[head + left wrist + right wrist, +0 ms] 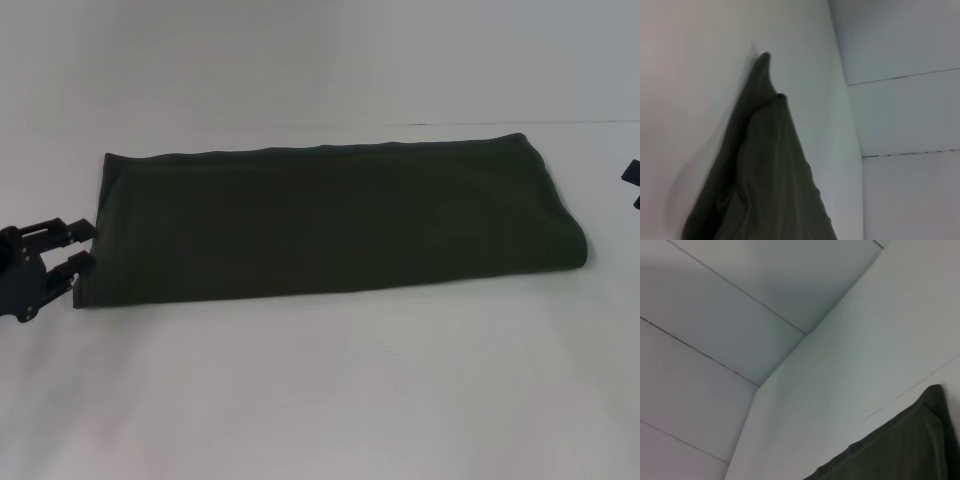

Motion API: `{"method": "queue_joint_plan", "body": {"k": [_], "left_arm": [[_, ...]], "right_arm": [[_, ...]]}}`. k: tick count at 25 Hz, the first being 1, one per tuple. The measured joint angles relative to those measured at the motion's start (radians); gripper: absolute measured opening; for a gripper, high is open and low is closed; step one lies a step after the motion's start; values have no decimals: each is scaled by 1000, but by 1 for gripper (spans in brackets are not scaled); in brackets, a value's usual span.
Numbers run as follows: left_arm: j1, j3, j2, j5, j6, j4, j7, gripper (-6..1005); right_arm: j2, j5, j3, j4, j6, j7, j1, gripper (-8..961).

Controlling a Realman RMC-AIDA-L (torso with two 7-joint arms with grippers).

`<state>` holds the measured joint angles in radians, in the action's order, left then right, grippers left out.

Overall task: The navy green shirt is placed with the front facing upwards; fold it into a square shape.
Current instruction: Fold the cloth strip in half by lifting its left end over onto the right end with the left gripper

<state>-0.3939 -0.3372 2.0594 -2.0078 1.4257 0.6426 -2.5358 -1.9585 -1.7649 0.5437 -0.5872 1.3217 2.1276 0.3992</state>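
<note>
The navy green shirt [330,220] lies on the white table [320,390] folded into a long flat band running left to right; its lettering and collar are hidden. It also shows in the left wrist view [765,175] and the right wrist view [900,445]. My left gripper [82,248] sits at the shirt's left end, raised above the table, fingers apart and near the cloth edge without closing on it. Only a small dark part of my right gripper [632,178] shows at the right edge of the head view, away from the shirt's right end.
A thin seam in the tabletop runs just behind the shirt. Pale wall panels with thin seams [715,315] stand beyond the table. Bare white table surface lies in front of the shirt.
</note>
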Motion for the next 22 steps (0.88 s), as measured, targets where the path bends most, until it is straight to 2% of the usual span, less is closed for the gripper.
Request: {"method": "queue_joint_plan", "body": {"k": [6,10,16,22], "left_arm": [[9,1,0,-4,-5,-8,-2,484],[11,4,-6,-44,-27,-24,-64,498],[13,5,0,-82,-78,-28,-99,674],[11,4,1,-76,-140,-51,-114,657]], "right_arm": [[4,0,-1,14,0,-15,8,747],[4,1,-1,15,-4,-16,8,747],[4,2,-1,15,-5,-16,8,747],[4,4,-1,17,-5,-17,6,747]]}}
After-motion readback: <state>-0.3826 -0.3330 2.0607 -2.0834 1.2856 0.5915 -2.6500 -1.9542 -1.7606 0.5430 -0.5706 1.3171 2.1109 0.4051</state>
